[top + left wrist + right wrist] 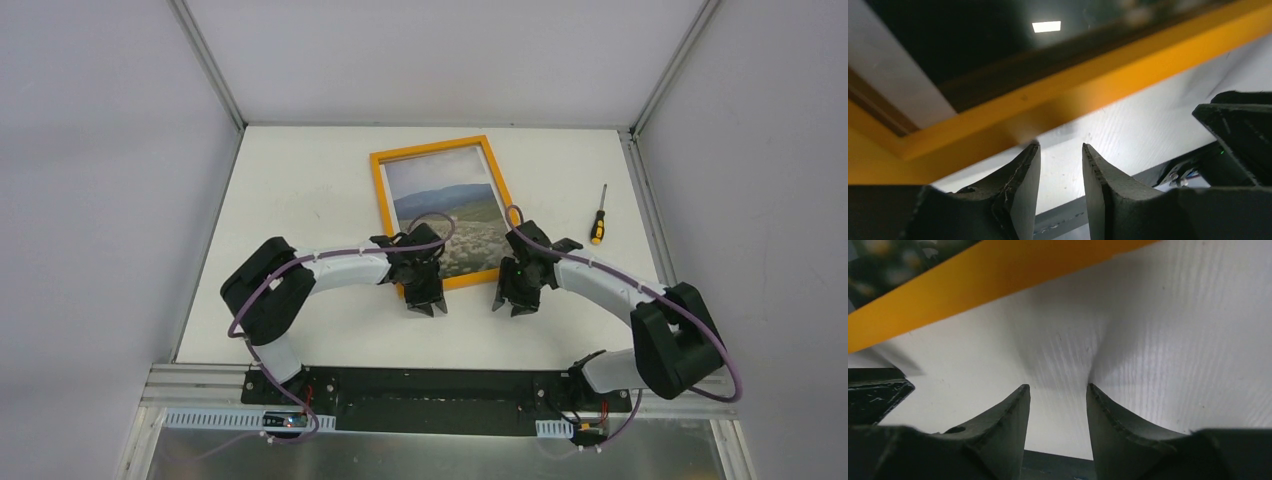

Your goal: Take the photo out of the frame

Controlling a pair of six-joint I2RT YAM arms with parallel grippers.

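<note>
Top view only: the whole frame point(430, 149) lies flat, face up, mid-table, slightly rotated, w/ the photo point(445, 200) inside it (cloudy sky, blue hills, flowered meadow). A screwdriver point(599, 225), orange-black handle, lies well apart on the right. Both arms curl inward. The left gripper point(428, 308) sits at the frame's near-left corner, the right gripper point(512, 308) just off the near-right corner.

Wrist cams add detail. Left fingers point(1018, 185) are black, wedge-shaped w/ rough edges, parted w/ nothing btwn, tips just short of the orange border. The frame's face beyond is dark and glossy and mirrors a bright rectangle. Right fingers point(1003, 425) are likewise parted, gripping nothing, over the table point(1173, 340), which is white & finely ribbed. The border there sits farther off, upper left.

White tabletop shows on every side of the frame, widest on the left. Walls stand at the far edge & both sides.
</note>
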